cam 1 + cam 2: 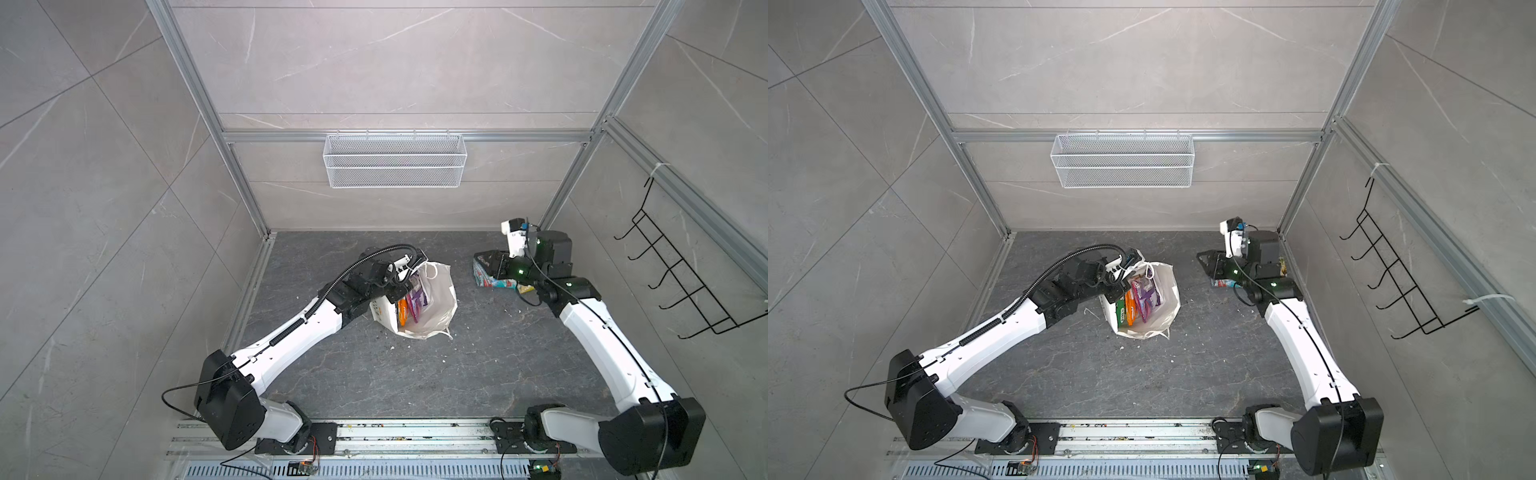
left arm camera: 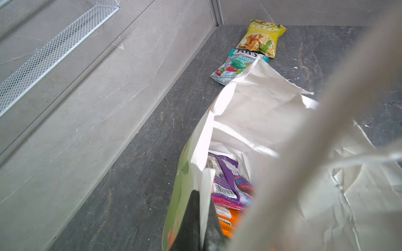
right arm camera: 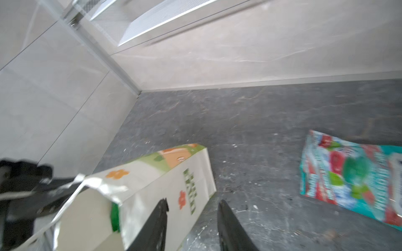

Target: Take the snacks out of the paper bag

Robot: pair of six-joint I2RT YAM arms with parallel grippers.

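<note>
The white paper bag (image 1: 436, 299) (image 1: 1167, 291) stands mid-table with its mouth open. My left gripper (image 1: 401, 291) (image 2: 204, 200) is shut on its left rim, with paper pinched between the fingers. Inside the paper bag lie a purple packet (image 2: 228, 180) (image 1: 415, 299), an orange packet (image 2: 228, 219) and a green packet (image 1: 1120, 311). A teal FOX'S packet (image 2: 235, 65) (image 3: 348, 173) and a yellow chip bag (image 2: 261, 38) lie on the table at the back right. My right gripper (image 1: 480, 261) (image 3: 192, 201) hovers beside the teal packet, jaws apart and holding nothing.
A white wire-mesh basket (image 1: 395, 160) hangs on the back wall. A black hook rack (image 1: 685, 266) is fixed to the right wall. Small white paper scraps (image 1: 444, 361) dot the dark table. Metal frame posts stand in the back corners.
</note>
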